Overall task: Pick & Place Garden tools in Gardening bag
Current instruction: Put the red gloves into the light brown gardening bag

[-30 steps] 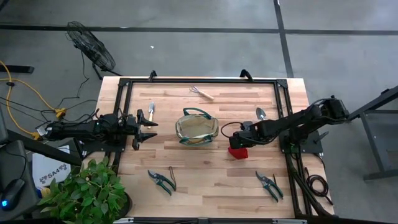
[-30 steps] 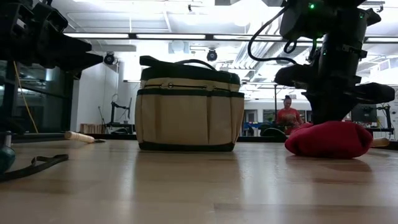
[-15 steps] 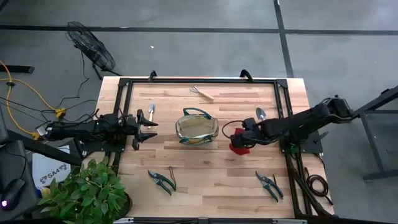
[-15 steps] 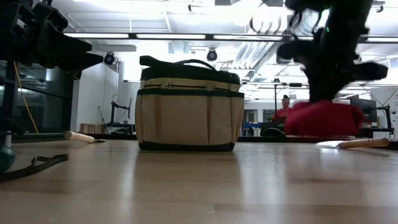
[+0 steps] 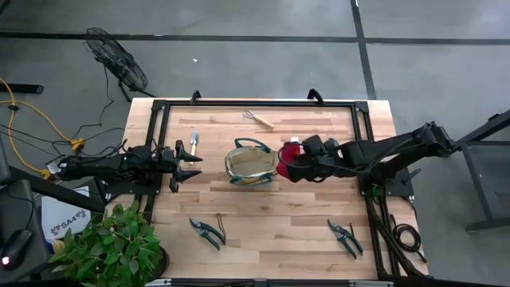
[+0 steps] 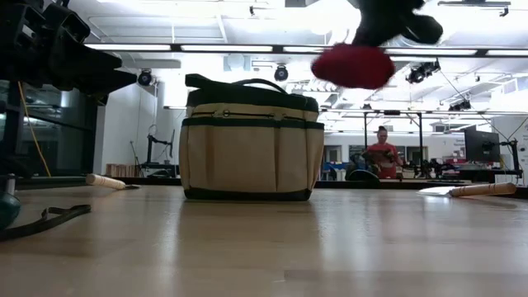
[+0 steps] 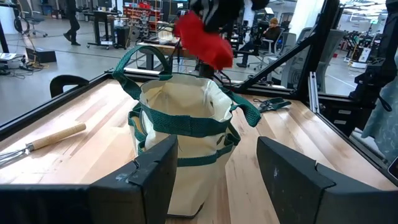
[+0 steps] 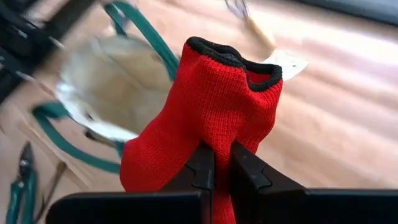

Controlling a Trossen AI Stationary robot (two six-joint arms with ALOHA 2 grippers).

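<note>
Nearest the front edge of the table [image 5: 263, 247], two shears [image 5: 207, 231] [image 5: 345, 237] are left lying. At mid-table, the red glove [image 5: 292, 151] is pinched in the closed right gripper [image 5: 296, 166], lifted just beside the bag [image 5: 251, 163]. It must next be carried over the bag's open mouth, clear of the handles, and released. The left gripper [image 5: 190, 163] is held open near the left edge. A trowel [image 5: 193, 141] and a rake [image 5: 258, 119] lie farther back.

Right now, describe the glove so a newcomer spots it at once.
Start at the gardening bag in the middle of the table. Just beside its right rim, the right pincer holds the glove up in the air, above bag height. It is the only red, knitted thing; every other tool lies flat on the wood.
</note>
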